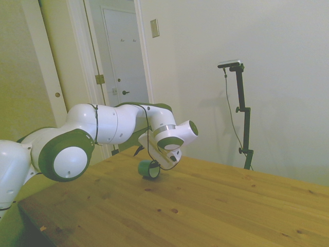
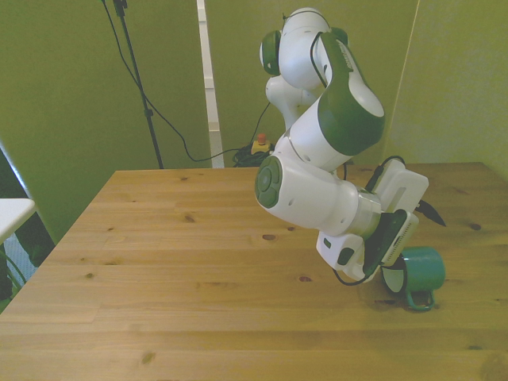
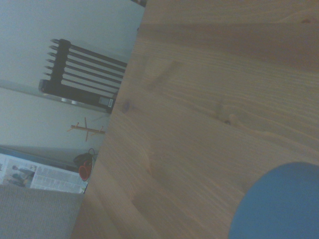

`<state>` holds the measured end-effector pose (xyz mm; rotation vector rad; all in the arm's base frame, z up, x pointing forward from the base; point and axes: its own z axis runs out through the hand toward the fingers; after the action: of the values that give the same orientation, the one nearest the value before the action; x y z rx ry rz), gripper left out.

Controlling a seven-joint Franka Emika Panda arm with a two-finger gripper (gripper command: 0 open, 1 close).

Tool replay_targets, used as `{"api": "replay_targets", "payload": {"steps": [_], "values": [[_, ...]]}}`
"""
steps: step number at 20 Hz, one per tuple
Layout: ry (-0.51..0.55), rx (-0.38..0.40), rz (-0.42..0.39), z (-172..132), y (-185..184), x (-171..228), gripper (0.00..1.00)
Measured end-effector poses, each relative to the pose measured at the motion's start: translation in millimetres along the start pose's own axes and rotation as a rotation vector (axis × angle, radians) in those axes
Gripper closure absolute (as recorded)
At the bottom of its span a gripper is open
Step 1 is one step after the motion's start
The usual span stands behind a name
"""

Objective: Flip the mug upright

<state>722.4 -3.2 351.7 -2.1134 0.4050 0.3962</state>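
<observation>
The teal mug [image 2: 422, 270] lies on its side on the wooden table [image 2: 198, 238], at the front view's right. Its pale mouth faces the front view's left and its loop handle [image 2: 421, 301] rests against the wood. My gripper [image 2: 413, 246] is tilted low, right over the mug, and the hand covers part of the rim. One dark finger [image 2: 432, 212] juts out above the mug, the other is hidden, and the jaws look spread wide. In the side view the mug [image 1: 149, 169] sits just under the gripper [image 1: 151, 157]. The wrist view catches a blurred blue patch of the mug [image 3: 279, 206].
In the side view the mug lies close to the table's far edge [image 1: 123, 152] by the doorway. Bare wood [image 1: 216, 206] stretches toward the camera. Behind the table in the front view, a red button [image 2: 259, 141] and cables lie by the arm's base.
</observation>
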Motion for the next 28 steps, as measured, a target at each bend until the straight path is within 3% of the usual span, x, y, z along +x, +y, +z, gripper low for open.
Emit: {"api": "replay_targets", "payload": {"steps": [1, 2, 21, 28], "values": [[-0.007, 0.001, -0.002, 2, -1, -1, 0.00], [-0.009, 0.001, -0.002, 2, -1, -1, 1.00], [-0.009, 0.013, 0.013, 5, 7, 6, 1.00], [0.015, 0.014, 0.022, -9, 16, 12, 1.00]]}}
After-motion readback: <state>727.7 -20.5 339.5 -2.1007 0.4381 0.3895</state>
